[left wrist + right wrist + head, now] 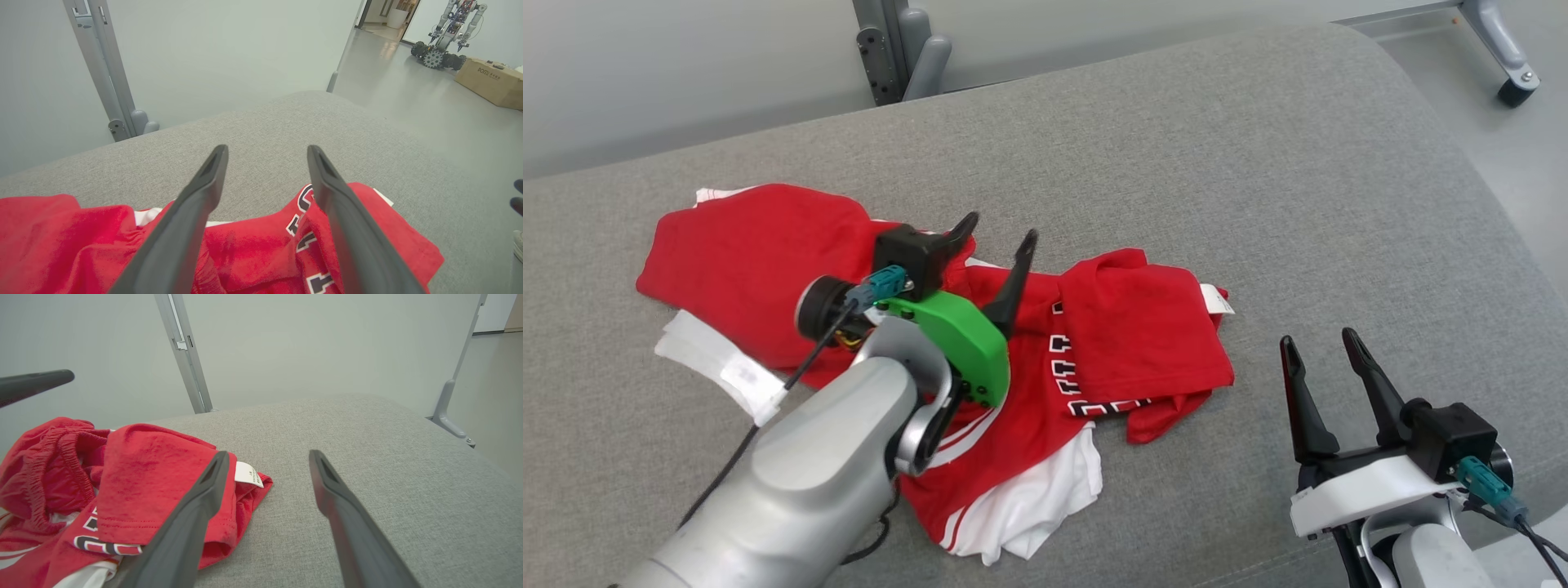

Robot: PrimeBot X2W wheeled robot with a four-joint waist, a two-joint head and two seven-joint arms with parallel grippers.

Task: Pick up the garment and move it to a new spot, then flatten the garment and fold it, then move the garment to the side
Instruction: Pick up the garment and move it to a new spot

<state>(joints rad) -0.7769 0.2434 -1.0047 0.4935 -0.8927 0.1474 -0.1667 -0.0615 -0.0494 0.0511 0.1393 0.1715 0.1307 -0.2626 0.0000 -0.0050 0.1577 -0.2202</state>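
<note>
The garment (1143, 327) is a crumpled red and white piece with dark lettering, lying in a heap on the grey padded surface (1258, 163). My left gripper (1001, 229) hovers over the heap's middle, open, with nothing between its fingers. In the left wrist view the garment (253, 253) lies just below the spread left gripper (267, 151). My right gripper (1319, 339) stands open over bare surface to the right of the garment, apart from it. The right wrist view has the garment (155, 469) with its white label (248, 473) left of the open right gripper (267, 453).
The grey surface rounds off at its far right edge (1486, 188). A grey frame post (903, 49) stands behind it and a castor leg (1507, 57) at the top right. Across the floor sit a cardboard box (492, 81) and another wheeled robot (445, 36).
</note>
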